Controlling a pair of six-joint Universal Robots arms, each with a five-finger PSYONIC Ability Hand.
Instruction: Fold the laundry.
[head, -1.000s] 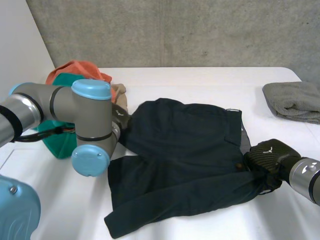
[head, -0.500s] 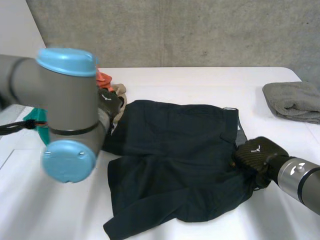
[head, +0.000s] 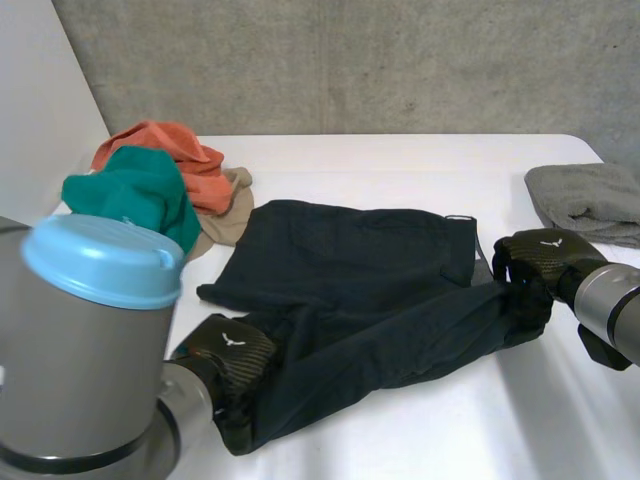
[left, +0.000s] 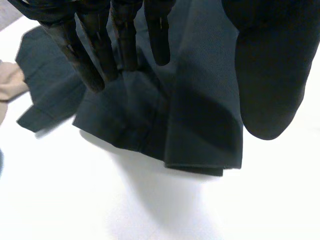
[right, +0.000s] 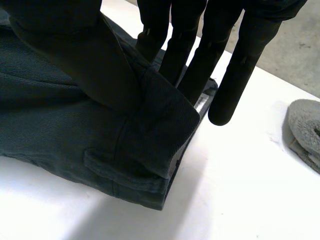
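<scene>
Dark navy shorts lie spread across the middle of the white table. My left hand rests at their near left leg hem. In the left wrist view its fingers reach straight down onto the dark cloth with the thumb held apart, so the hand is open. My right hand is at the shorts' right end, at the waistband. In the right wrist view its thumb pinches a folded waistband edge against the fingers, so it is shut on the shorts.
A pile of clothes sits at the back left: an orange piece, a teal one and a beige one. A folded grey towel lies at the far right edge. My left arm's big joint stands at the near left.
My left hand opened, left the shorts' far left edge and swung to the near left hem. My right hand drew the waistband farther back, pulling the cloth straighter.
</scene>
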